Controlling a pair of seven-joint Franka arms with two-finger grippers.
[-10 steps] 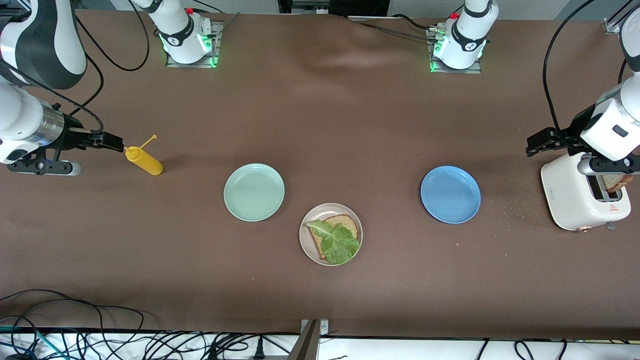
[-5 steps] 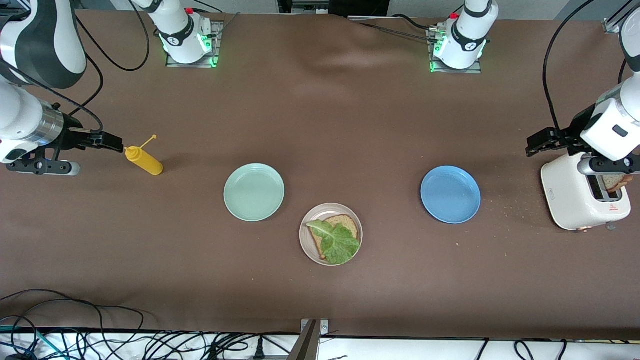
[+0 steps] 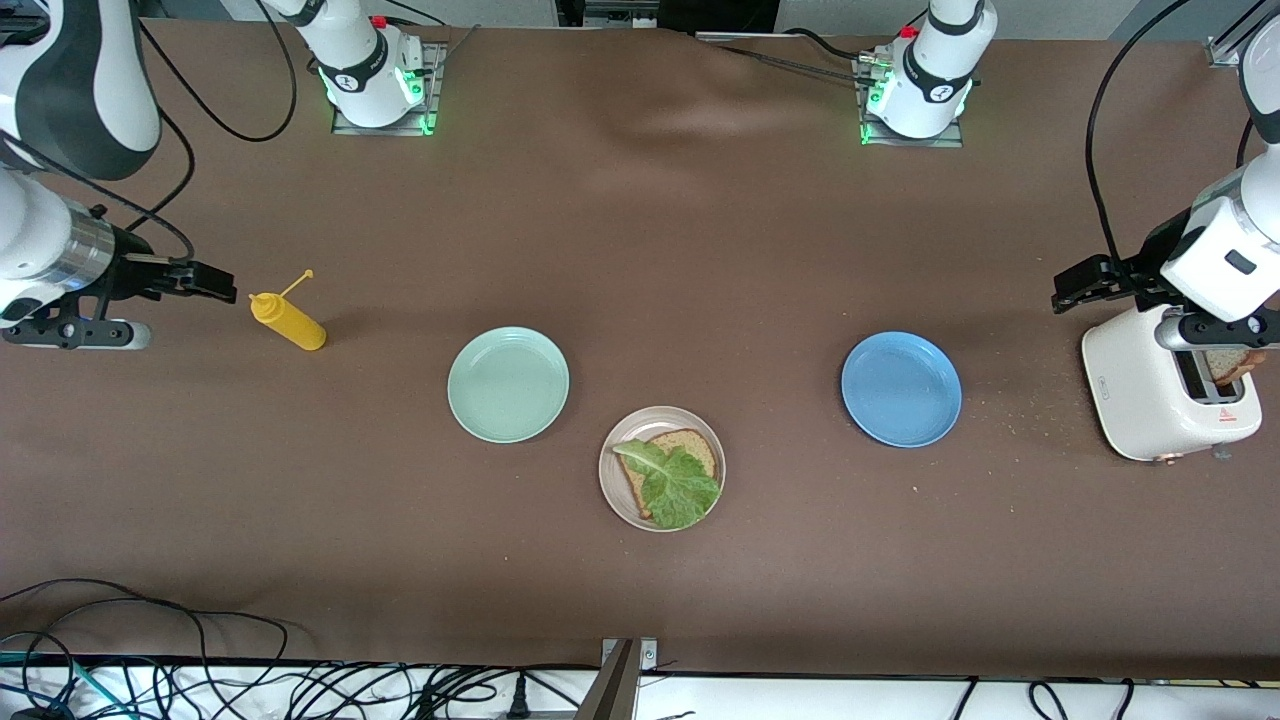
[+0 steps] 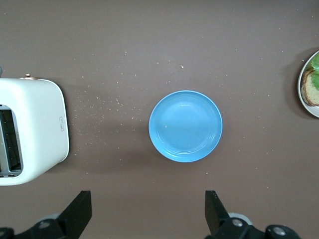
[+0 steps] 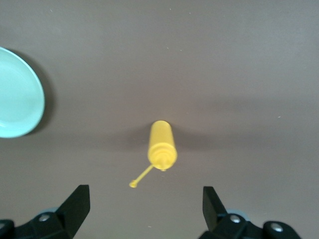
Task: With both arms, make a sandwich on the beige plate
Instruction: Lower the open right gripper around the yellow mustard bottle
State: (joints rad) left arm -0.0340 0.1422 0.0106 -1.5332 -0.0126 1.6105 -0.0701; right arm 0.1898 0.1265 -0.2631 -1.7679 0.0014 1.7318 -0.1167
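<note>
The beige plate (image 3: 612, 492) lies nearer the front camera than the two other plates. On it rests one brown bread slice (image 3: 693, 443) with a green lettuce leaf (image 3: 675, 485) on top. A second bread slice (image 3: 1232, 364) sticks out of the white toaster (image 3: 1135, 390) at the left arm's end. My left gripper (image 3: 1075, 285) hangs open and empty over the table beside the toaster; its wrist view shows the blue plate (image 4: 185, 125) and the beige plate's edge (image 4: 300, 84). My right gripper (image 3: 215, 283) is open and empty, over the table beside a yellow squeeze bottle (image 3: 290, 325).
A mint-green plate (image 3: 508, 384) and a blue plate (image 3: 901, 389) flank the beige one, both bare. The yellow bottle (image 5: 162, 147) stands upright with its cap tethered. Crumbs are scattered between the toaster (image 4: 35, 129) and the blue plate. Cables run along the table's front edge.
The right arm has drawn back a little from the yellow bottle toward its own end of the table. The left arm, plates and food have not moved.
</note>
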